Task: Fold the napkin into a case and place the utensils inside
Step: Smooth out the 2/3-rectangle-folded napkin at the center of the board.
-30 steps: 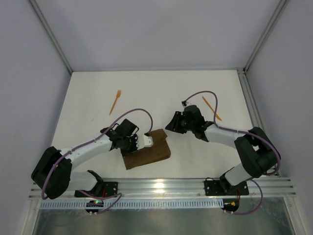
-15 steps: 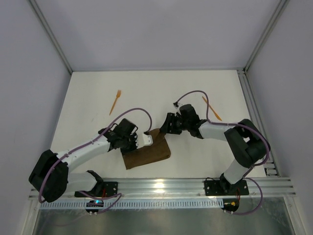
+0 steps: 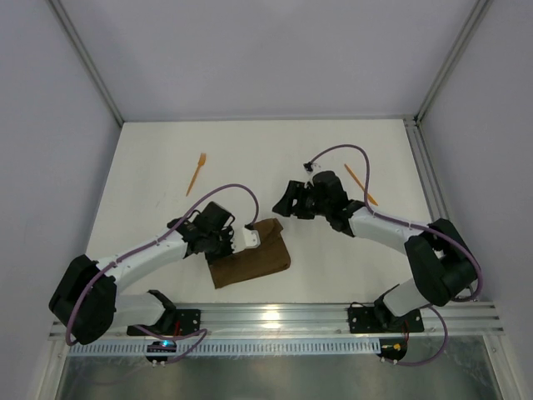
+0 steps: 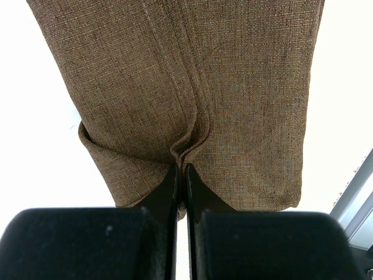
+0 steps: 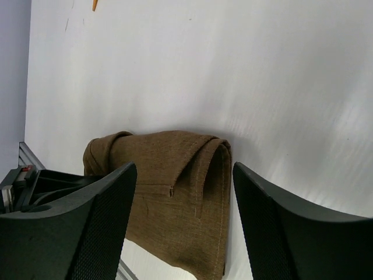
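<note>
The dark brown napkin (image 3: 251, 260) lies folded into a short layered pouch near the table's front, and also fills the left wrist view (image 4: 192, 87). My left gripper (image 3: 247, 239) is shut, pinching the napkin's upper layers at its far left edge (image 4: 182, 166). My right gripper (image 3: 287, 200) is open and empty, just above and right of the napkin, which shows between its fingers in the right wrist view (image 5: 175, 192). An orange fork (image 3: 196, 172) lies far left. Another orange utensil (image 3: 360, 183) lies behind the right arm.
The white table (image 3: 250, 158) is walled by metal frame posts at left and right. An aluminium rail (image 3: 275, 321) carries the arm bases along the front edge. The tip of an orange utensil shows at the top of the right wrist view (image 5: 94, 4).
The right gripper reached toward the napkin's far corner, then drew back up and right, off the cloth. The left gripper kept its pinch and stayed still.
</note>
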{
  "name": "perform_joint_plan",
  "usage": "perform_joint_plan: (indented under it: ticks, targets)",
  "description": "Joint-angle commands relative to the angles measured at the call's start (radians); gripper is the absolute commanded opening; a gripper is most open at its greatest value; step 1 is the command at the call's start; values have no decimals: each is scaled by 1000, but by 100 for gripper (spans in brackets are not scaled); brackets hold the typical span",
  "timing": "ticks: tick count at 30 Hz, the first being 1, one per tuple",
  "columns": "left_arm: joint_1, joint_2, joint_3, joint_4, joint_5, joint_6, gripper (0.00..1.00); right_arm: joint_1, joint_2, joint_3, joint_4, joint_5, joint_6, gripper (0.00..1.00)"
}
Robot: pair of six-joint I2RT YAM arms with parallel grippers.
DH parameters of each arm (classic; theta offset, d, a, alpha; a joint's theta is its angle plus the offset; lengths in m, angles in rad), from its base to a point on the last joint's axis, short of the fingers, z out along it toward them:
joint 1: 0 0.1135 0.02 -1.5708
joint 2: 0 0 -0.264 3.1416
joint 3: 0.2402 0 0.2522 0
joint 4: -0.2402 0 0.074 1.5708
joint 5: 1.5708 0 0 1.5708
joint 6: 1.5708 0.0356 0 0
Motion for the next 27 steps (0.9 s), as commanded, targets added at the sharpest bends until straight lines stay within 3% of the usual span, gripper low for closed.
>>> perform_joint_plan:
  ticks: [1,6,9,10,11,14,17,27]
  targets:
    - [-5,-9,11,9,6,16,0,23,78,47,4,-55,-5,72]
    - [-5,-15,15,0,3,18,0,26,176,52,40,-110,4,72]
    - [-5,-12,14,-1,-4,21,0,28,225,61,92,-218,10,65]
    - [-5,-10,14,0,-8,21,0,28,236,66,103,-236,10,59]
    - [-5,-14,14,3,-15,21,0,26,245,71,103,-242,12,43]
    - [-3,-26,11,18,-49,7,0,14,239,52,100,-234,10,19]
    - [0,-50,6,47,-107,-8,0,-4,232,40,100,-247,6,4]
    - [101,-43,29,327,-288,-84,0,-44,242,141,62,-214,-14,3]
